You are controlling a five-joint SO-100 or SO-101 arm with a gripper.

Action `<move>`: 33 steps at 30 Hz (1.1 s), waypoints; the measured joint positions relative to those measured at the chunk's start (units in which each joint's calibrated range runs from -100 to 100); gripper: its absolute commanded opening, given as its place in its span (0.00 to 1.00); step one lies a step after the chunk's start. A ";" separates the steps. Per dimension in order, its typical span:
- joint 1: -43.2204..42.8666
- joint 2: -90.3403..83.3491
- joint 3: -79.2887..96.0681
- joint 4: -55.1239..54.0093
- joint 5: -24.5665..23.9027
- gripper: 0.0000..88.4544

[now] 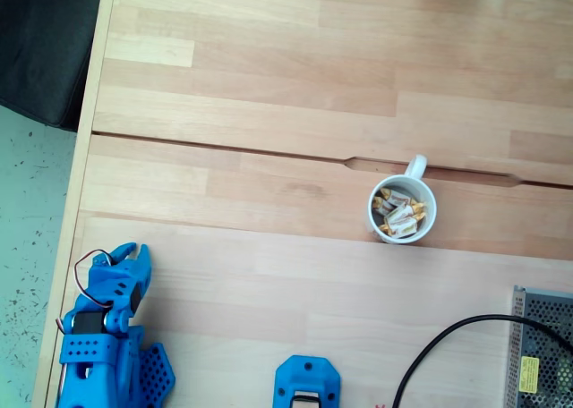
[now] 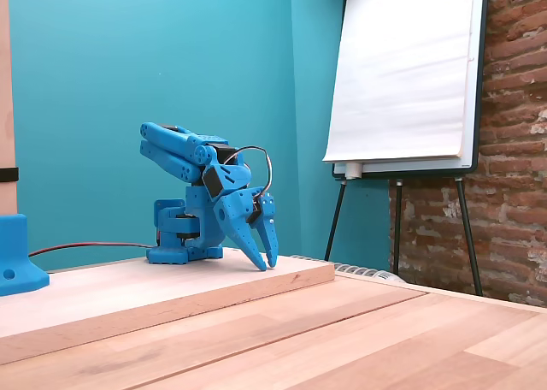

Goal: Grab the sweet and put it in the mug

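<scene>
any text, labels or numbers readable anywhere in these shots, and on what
No text can be read in either fixed view.
Yellow label on the grey perforated metal box: print too small and blurred to read.
Sweets in the mug: yellow-orange wrapper marks, no legible words.
Flip chart: blank white sheet.
Blue arm: no markings visible.

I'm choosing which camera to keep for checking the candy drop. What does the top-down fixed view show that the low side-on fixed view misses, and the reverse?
The top-down fixed view alone shows the white mug holding several wrapped sweets, a black cable, and a metal mesh box at the right edge.

The side-on fixed view alone shows the teal wall, a flipchart easel and a brick wall.

Both show the blue arm reaching down over the wooden table, its gripper empty, fingertips close together.
</scene>
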 measured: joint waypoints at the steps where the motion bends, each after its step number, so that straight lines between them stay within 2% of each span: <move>1: 0.00 0.00 0.00 0.00 0.00 0.06; 3: 1.26 -0.82 -0.81 -0.24 -0.10 0.06; 7: 11.15 -0.91 -1.43 -0.24 -0.20 0.06; 10: 13.52 -0.91 -0.90 -0.24 0.24 0.06; 33: 14.48 -0.91 0.18 -0.24 0.24 0.06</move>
